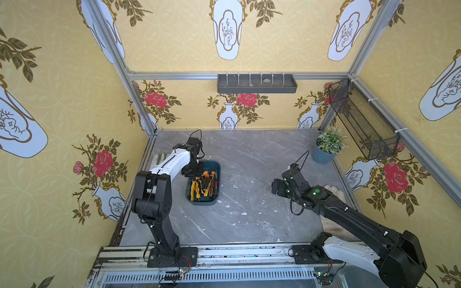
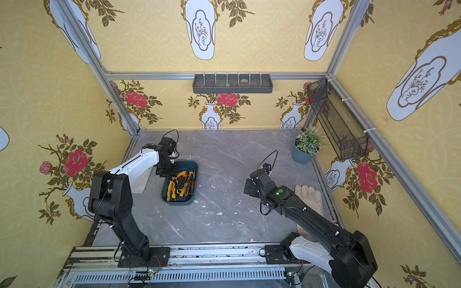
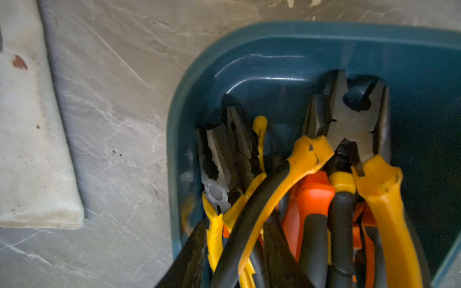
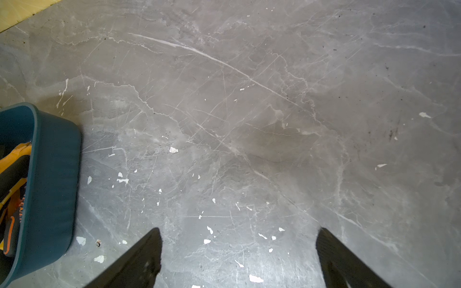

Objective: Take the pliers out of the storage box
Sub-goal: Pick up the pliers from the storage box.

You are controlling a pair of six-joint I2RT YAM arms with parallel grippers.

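Pliers (image 1: 203, 185) sit heaped in the storage box (image 1: 202, 203), long axes roughly 12-to-6. My left fingers (image 3: 189, 254) are down at its 12 o'clock end among the handles, can't tell if they're gripping anything. Right fingers (image 4: 139, 259) gape wide and empty, way off at 3 o'clock.

Left arm (image 1: 154, 197) rises from its base at the front edge of the counter (image 1: 249, 224), white forearm angled toward the rear, wrist bent so the left gripper (image 1: 194, 173) points straight down near the left edge (both dark fingers show in the wrist view, the jaws part open). Right arm (image 1: 349, 218) stretches low from the front right corner toward the middle, right gripper (image 4: 239, 232) hovering, jaws spread wide.
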